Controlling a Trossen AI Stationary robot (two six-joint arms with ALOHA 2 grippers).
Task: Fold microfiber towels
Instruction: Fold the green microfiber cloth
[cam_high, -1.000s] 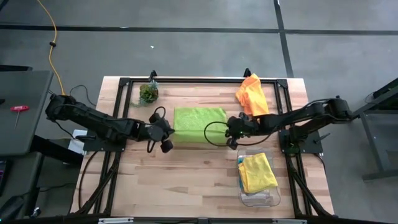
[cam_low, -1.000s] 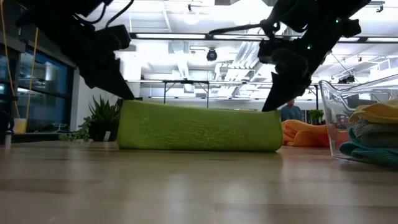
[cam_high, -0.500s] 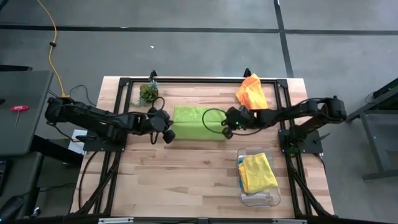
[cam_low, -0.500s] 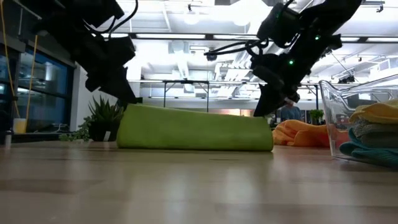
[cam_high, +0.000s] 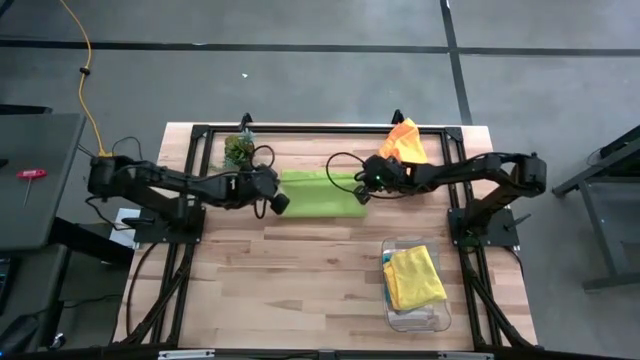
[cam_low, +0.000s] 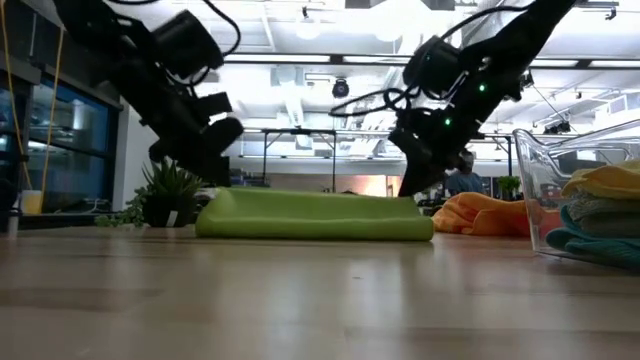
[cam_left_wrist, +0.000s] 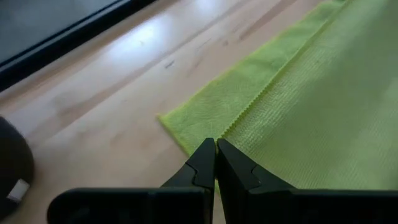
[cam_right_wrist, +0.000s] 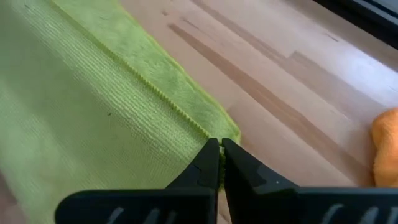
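From above, the lime green towel (cam_high: 320, 191) was seen folded into a strip at about twelve o'clock from the centre of the wooden surface (cam_high: 300, 290). The left claw (cam_high: 279, 201) was pinched on its nine o'clock end and the right claw (cam_high: 362, 193) on its three o'clock end. An orange towel (cam_high: 402, 140) was heaped at two o'clock, a yellow towel (cam_high: 414, 277) was laid in a clear bin (cam_high: 392, 313) at four o'clock, and a small plant (cam_high: 238, 149) was set at eleven o'clock.

From the low camera, the green towel (cam_low: 315, 216) was shown partly held up off the table, with both arms lowered to its ends.

In the left wrist view, the left claw (cam_left_wrist: 215, 148) was closed tight on the towel's corner edge (cam_left_wrist: 186, 124).

In the right wrist view, the right claw (cam_right_wrist: 220, 148) was likewise closed on a towel corner (cam_right_wrist: 214, 124).
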